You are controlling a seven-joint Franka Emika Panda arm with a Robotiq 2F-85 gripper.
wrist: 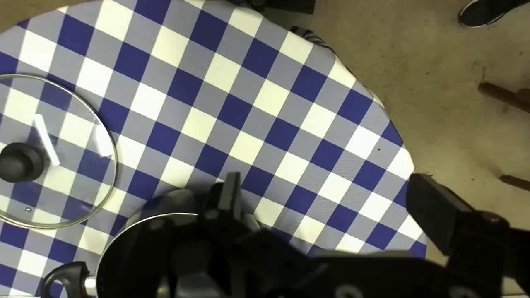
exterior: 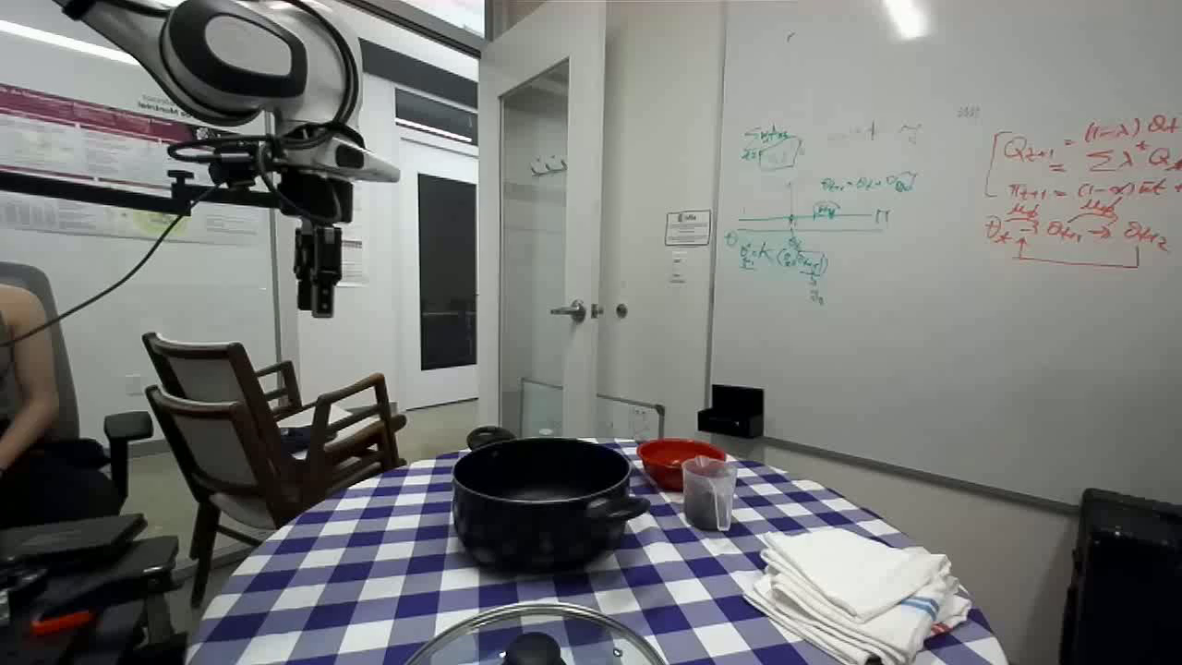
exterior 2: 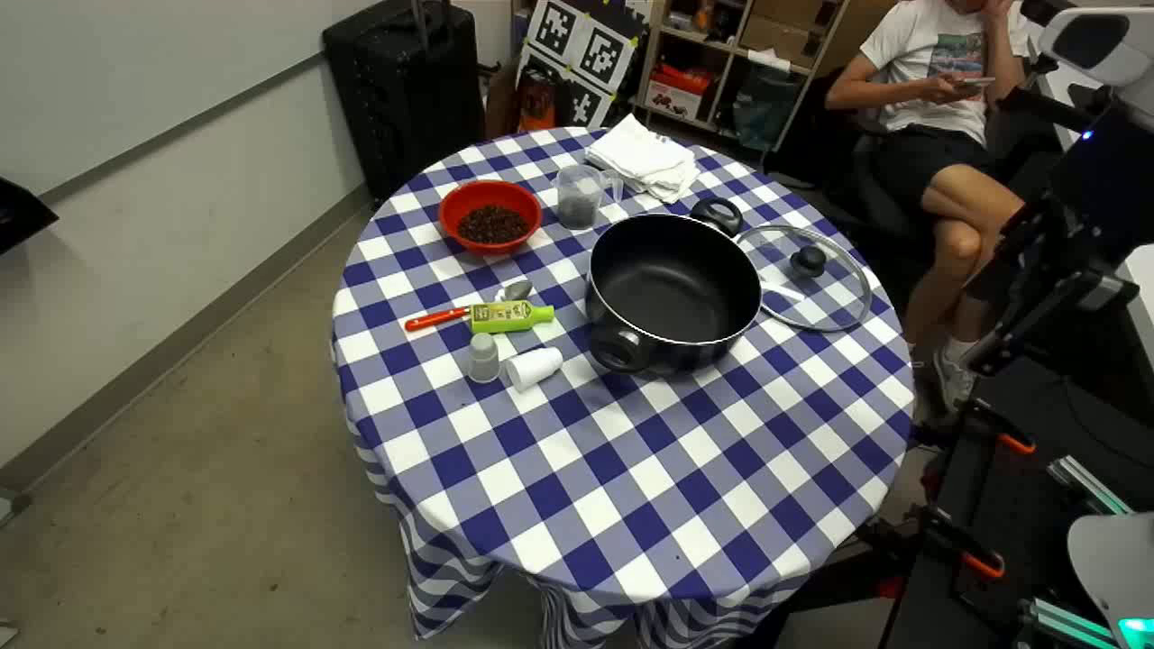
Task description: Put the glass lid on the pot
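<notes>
Glass lid (wrist: 66,136) lies well below the hand (wrist: 325,186), off to one side.

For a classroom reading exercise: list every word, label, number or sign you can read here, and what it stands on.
"(1-λ)": twice, red handwriting on the whiteboard.
"Q": same writing.
"Σ": same writing.
"θ": same writing; other symbols uncertain.
Green handwriting, same board: too faint.
Wall sign: too small.
Wall poster: too blurred.
Green bottle: label too small.
Red box: print too blurred.
T-shirt: print too blurred.
Marker board: patterns, no readable words.
</notes>
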